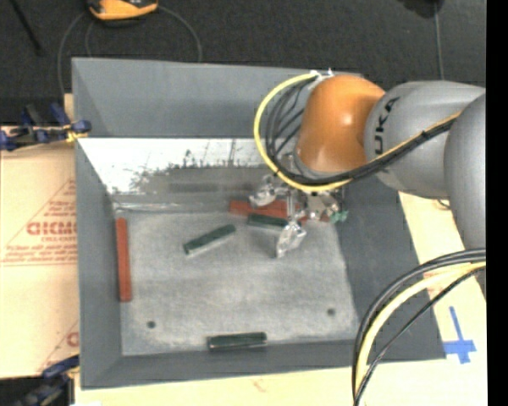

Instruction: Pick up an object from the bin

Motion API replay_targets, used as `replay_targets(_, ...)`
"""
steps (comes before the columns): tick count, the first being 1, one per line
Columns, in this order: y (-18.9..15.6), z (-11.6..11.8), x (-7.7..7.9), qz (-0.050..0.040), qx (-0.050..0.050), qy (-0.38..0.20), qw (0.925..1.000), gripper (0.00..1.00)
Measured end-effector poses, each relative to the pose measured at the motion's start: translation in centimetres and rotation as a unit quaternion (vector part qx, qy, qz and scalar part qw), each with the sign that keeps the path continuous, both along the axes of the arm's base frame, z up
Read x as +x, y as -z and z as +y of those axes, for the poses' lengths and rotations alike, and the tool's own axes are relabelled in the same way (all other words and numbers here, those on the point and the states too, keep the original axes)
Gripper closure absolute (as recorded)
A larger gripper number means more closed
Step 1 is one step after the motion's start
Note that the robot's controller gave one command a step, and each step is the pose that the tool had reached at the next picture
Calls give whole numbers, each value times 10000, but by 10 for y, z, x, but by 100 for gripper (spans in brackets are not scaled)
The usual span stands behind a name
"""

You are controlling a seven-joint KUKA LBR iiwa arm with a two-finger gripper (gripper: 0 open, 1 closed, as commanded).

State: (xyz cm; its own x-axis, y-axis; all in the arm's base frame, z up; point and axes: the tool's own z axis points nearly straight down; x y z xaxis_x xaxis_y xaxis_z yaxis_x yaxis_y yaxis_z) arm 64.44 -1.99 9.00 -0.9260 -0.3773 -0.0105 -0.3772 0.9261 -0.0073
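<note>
Rust-red stick (124,259) lies lengthwise along the left wall of the grey bin (195,100), well apart from the rest; looks flat and stiff, prob. light plastic or wood. Next right, mid-floor, a dark green stick (209,239) sits tilted w/ bare floor all round it. Near the front wall a dark green bar (236,341) lies flat, parallel to that wall. Then the pair that matters: a short red stick (244,206) and, just beside it (touching or nearly so, can't tell), a short green stick (265,221), both at the back-right of the floor, close under the back wall. The gripper (276,219) sits low over this pair, jaws spread and clamped on nothing. One silvery fingertip (262,196) shows behind the red one, the other in front of the green one, so the right ends of both seem to lie in the gap. Whether either pad touches yet, can't say. Judgement: these sticks are rigid, light and smooth-sided, so no crush risk, but thin & slippery, apt to pivot or skid out if pinched near an end. Best hold is across the narrow width, nr mid-length. Here the grip looks set to land toward the right end, so expect some droop or swing. Two sticks in the gap means it may take both or squeeze one out. Rightmost: the orange wrist cover (339,129) & cables, part of the arm.
</note>
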Motion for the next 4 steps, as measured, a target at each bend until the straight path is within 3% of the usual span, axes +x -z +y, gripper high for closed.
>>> replay_targets(1, -19, 39, -44, 43, 4, -887, 9960, 0)
replay_targets(2, 7, 68, 11, -49, 61, -234, 9997, 100)
replay_targets(3, 7, 68, 11, -48, 62, -230, 9997, 100)
replay_targets(4, -42, 62, 1, 58, 18, -283, 9996, 100)
